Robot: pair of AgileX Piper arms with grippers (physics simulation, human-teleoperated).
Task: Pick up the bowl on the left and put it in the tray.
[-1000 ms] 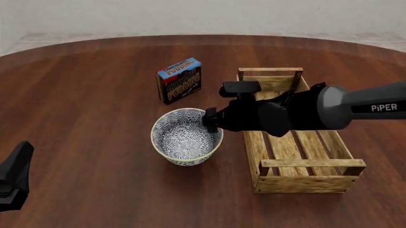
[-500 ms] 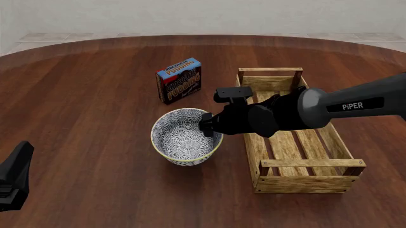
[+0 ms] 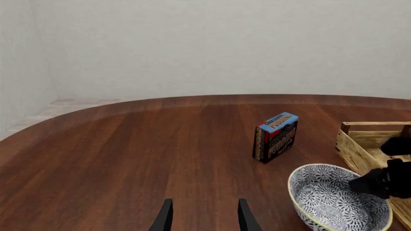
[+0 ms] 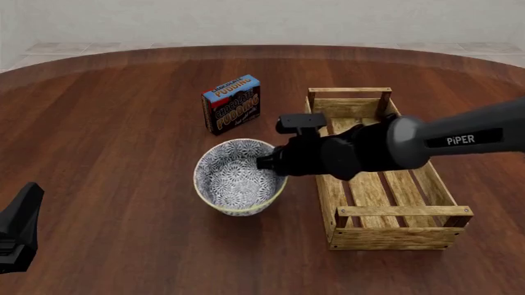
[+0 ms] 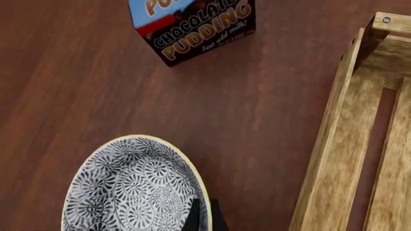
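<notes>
One step: you are gripping the bowl [image 4: 237, 177], not yet lifting it.
Right claw [image 4: 267, 162]: pinched shut on its rim.
Left claw [image 3: 203, 217]: open, idle.
Bowl: on bench beside tray [image 4: 385, 230].
Next: raise, carry over tray.

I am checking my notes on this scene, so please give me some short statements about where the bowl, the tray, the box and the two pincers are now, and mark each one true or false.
1. The bowl stands on the table, outside the tray. True.
2. The right pincer is at the bowl's rim on the side nearest the tray. True.
3. The pudding box lies inside the tray. False: it stands on the table, beyond the bowl.
4. The left pincer is closed on the bowl. False: it is open, holds nothing, and is far from the bowl.
5. The tray holds nothing on its visible slats. True.
6. The bowl is upside down. False: it is upright, its patterned inside showing.
</notes>
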